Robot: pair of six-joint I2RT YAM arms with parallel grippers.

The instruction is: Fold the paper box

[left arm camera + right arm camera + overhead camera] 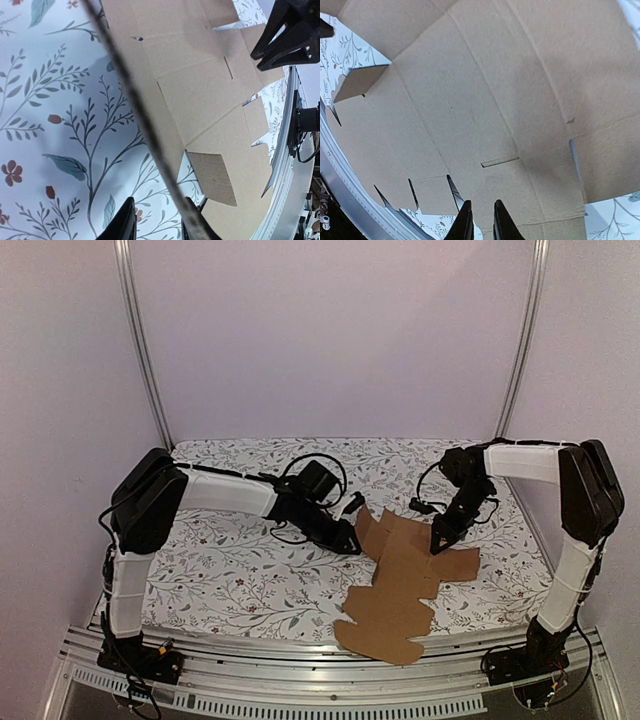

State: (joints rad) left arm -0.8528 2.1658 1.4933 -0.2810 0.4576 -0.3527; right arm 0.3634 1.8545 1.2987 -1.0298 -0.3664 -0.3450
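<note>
Left arm and right arm: white shell links between bulky black joint housings. Left gripper and right gripper are all black. Fingers are matte and taper to narrow tips. Black cables loop just behind each wrist. One thin dark cable runs behind the left fingertips.

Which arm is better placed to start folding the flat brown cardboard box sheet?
Probably right: the right gripper hangs directly over creased panels of the brown cardboard sheet; the left gripper sits over the floral cloth beside its edge.
</note>
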